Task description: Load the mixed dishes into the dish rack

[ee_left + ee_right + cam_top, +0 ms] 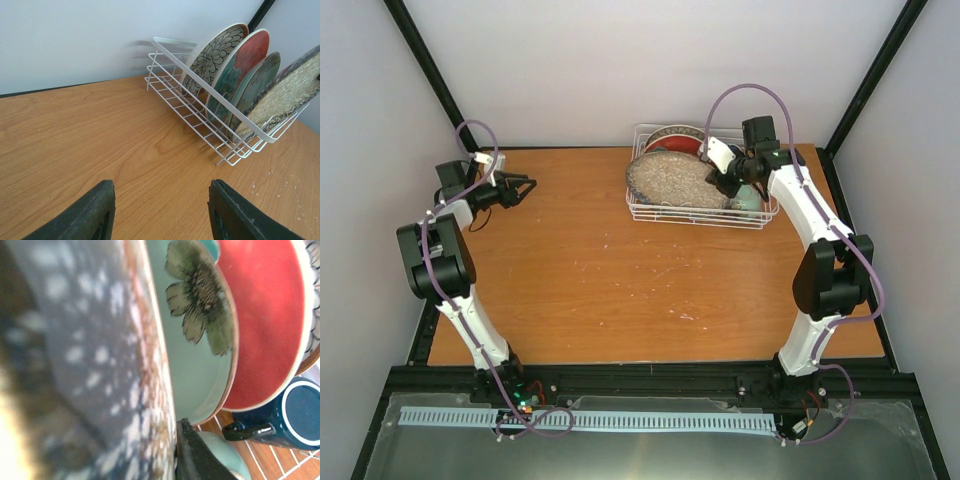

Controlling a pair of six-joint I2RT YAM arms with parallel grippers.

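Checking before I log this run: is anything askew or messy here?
The large speckled grey plate tilts far over in the dish rack, unlike the more upright plates behind it. Pale crumbs dot the table nearby.

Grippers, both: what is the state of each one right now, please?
Left gripper: open, empty.
Right gripper: apparently closed on the large speckled grey plate.

Dish rack [215,90]: white wire.
Petal-patterned plate [212,57]: cream, dark petal outlines.
Next plate [250,50]: red face running into teal, pale rim.
Pale green plate [200,365]: olive flower motif, brownish edge.
Large plate [290,95]: grey-beige, finely speckled.
Mug [300,415]: dark blue, white lip.
Small bowl [220,450]: pale green.
Tabletop [100,140]: orange-brown woodgrain.
Left end effector [161,192]: black.
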